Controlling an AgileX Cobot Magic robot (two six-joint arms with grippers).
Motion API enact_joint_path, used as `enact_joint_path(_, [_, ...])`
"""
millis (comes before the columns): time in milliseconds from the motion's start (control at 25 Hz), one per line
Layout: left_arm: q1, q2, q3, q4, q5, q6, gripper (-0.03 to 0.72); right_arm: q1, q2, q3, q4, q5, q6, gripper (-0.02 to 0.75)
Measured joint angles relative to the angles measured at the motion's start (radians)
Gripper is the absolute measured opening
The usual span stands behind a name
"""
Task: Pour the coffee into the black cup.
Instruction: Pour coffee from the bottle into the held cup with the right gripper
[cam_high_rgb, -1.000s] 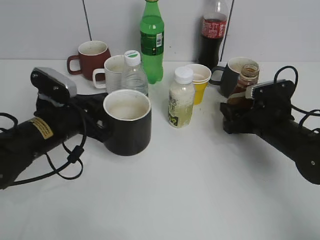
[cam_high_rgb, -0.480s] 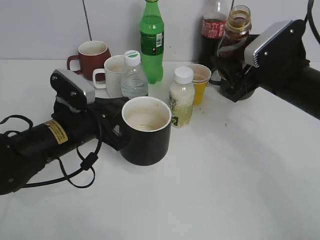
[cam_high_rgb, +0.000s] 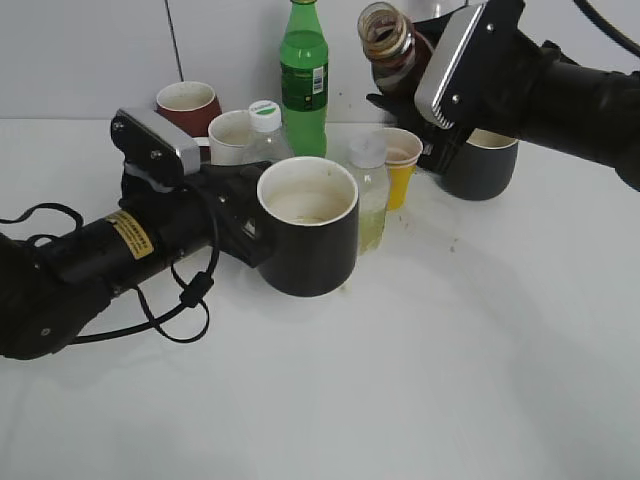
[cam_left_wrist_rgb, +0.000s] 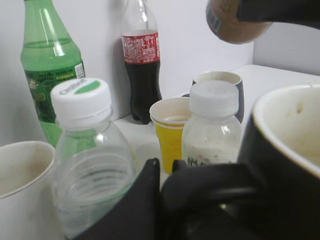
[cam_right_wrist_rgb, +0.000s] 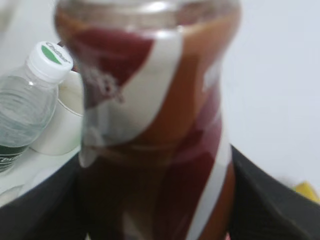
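The black cup (cam_high_rgb: 310, 238) has an off-white inside and is held off the table, centre left. My left gripper (cam_high_rgb: 243, 222) is shut on its loop handle (cam_left_wrist_rgb: 215, 187); the cup's rim fills the right of the left wrist view (cam_left_wrist_rgb: 285, 130). My right gripper (cam_high_rgb: 425, 75) is shut on the coffee bottle (cam_high_rgb: 390, 45), a brown bottle with a red and white label. It is held high at the back, tilted with its open neck toward the left, above and right of the cup. The bottle fills the right wrist view (cam_right_wrist_rgb: 155, 135); its base shows in the left wrist view (cam_left_wrist_rgb: 235, 25).
At the back stand a green bottle (cam_high_rgb: 303, 80), a clear water bottle (cam_high_rgb: 264, 125), a white mug (cam_high_rgb: 232, 135), a maroon mug (cam_high_rgb: 185, 103), a white-capped bottle (cam_high_rgb: 370, 195), a yellow paper cup (cam_high_rgb: 400, 165) and a dark grey mug (cam_high_rgb: 480, 165). A cola bottle (cam_left_wrist_rgb: 141, 65) stands by the wall.
My right gripper has lifted the coffee bottle from the table, moved it left and tilted it. My left gripper has raised the black cup and carried it to the right.
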Motion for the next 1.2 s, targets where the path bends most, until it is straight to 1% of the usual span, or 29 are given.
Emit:
enact_joint_path(160, [0.000,0.000,-0.012,0.037,0.000,-0.003,0.043,0.008,0.000,-0.009,-0.081,0.011,-0.034,0.503])
enact_joint_path(360, [0.000,0.000,-0.018,0.084,0.000,-0.003,0.043,0.009,0.000,-0.009,-0.107,0.039,-0.075,0.503])
enact_joint_path(560, [-0.001,0.000,-0.067,0.152,0.003,-0.027,0.043,0.009,0.000,-0.009,-0.138,0.039,-0.098,0.503])
enact_joint_path(880, [-0.019,0.001,-0.088,0.165,0.008,-0.037,0.043,0.009,0.000,-0.009,-0.141,0.040,-0.219,0.503])
enact_joint_path(1200, [-0.021,0.001,-0.088,0.165,0.024,-0.037,0.043,0.009,0.000,-0.009,-0.142,0.040,-0.327,0.503])
